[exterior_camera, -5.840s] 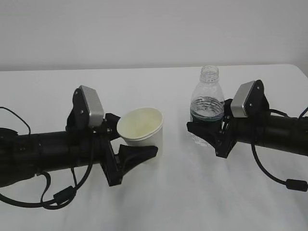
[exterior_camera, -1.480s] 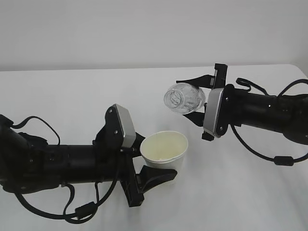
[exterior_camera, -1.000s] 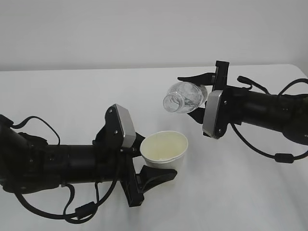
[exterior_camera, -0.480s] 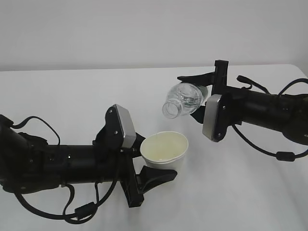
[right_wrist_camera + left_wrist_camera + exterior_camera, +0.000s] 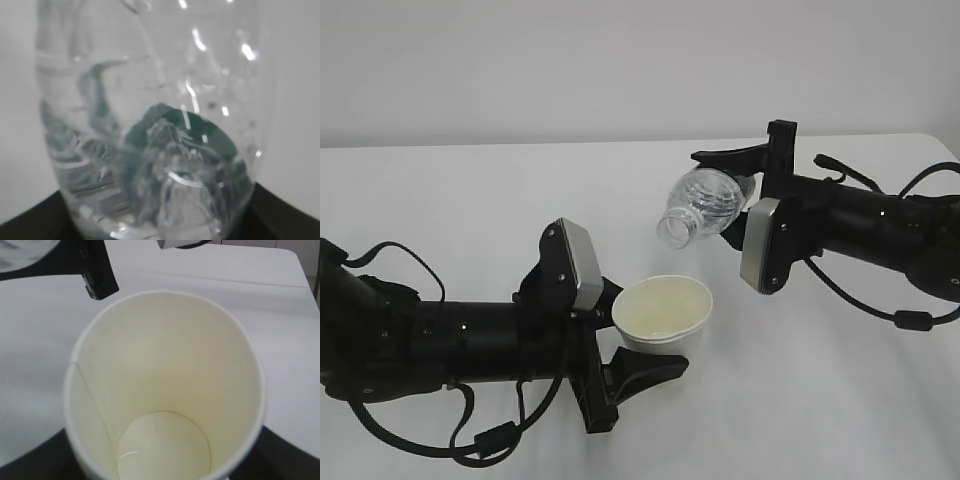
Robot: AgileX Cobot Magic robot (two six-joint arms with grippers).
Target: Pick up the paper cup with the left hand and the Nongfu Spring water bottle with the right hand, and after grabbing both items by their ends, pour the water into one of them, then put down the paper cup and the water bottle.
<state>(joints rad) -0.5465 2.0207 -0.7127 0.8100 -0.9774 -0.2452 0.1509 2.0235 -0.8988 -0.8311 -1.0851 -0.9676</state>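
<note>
My left gripper [image 5: 642, 332] is shut on the white paper cup [image 5: 662, 312] and holds it upright just above the table. From the left wrist, the cup [image 5: 165, 365] fills the view, with a small glint on its cream bottom. Only dark finger edges [image 5: 30, 462] show at the lower corners. My right gripper [image 5: 732, 198] is shut on the base end of the Nongfu Spring water bottle [image 5: 708, 200]. The bottle is tipped, with its open mouth [image 5: 674, 229] pointing down-left, above and slightly behind the cup. In the right wrist view the bottle [image 5: 150, 125] holds water and its green label shows through.
The white table [image 5: 840, 400] stretches to a pale wall behind. The left arm's cables [image 5: 470, 440] loop near the front edge, and the right arm's cable [image 5: 910, 320] hangs at the right. A right finger [image 5: 100, 270] shows above the cup's rim.
Over the last second the right gripper has rolled the bottle further, dropping its mouth lower towards the cup. The left arm and cup have stayed in place.
</note>
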